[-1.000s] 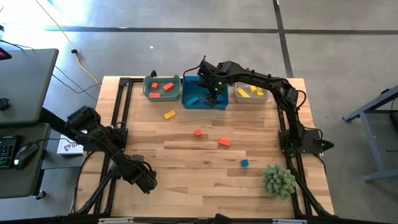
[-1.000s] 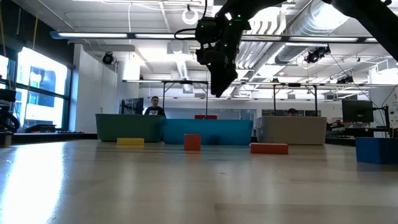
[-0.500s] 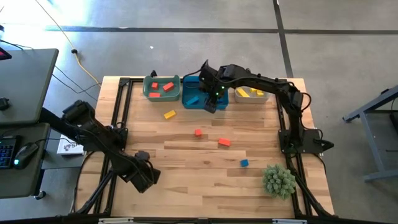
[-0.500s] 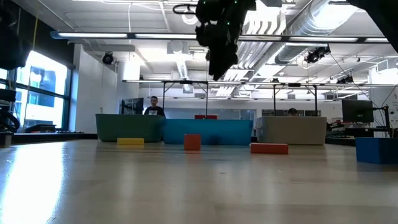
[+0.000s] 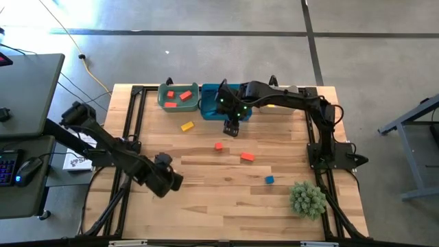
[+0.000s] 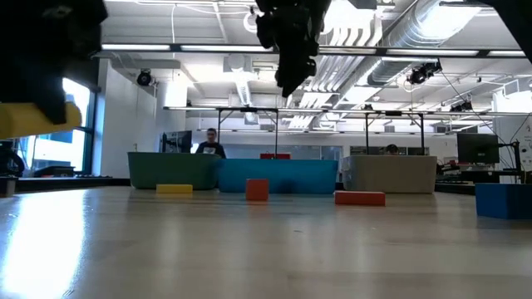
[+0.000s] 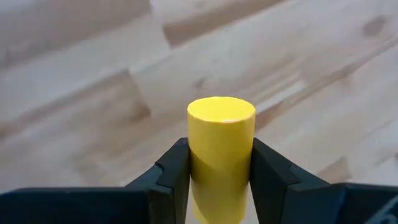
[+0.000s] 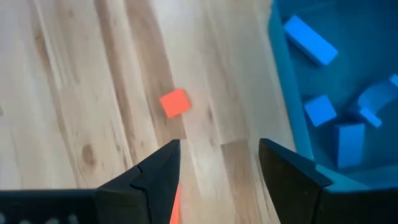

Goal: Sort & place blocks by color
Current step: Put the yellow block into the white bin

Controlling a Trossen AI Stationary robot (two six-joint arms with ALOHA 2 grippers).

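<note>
My left gripper is over the table's near left part, shut on a yellow cylinder block, which also shows in the low view. My right gripper hangs open above the table, just near of the blue bin, touching nothing. On the wood lie a yellow bar, a red cube, a red bar and a blue cube. Blue blocks lie in the blue bin. My left gripper pinches the yellow cylinder by its curved sides between the two fingers. The cylinder lies across the fingers, and its flat round end sticks out sideways from between them. It is lifted clear of the table.
A green bin holds red blocks, and a grey bin with yellow blocks is partly hidden by the right arm. All three bins stand along the far edge. A spiky green plant ball sits at the near right corner. A person shows far behind the table.
My right gripper has moved from above the blue bin toward the near edge and a little left, out over the bare wood. My left gripper, carrying the yellow cylinder, has swung toward the right and far side and has come into the low view.
</note>
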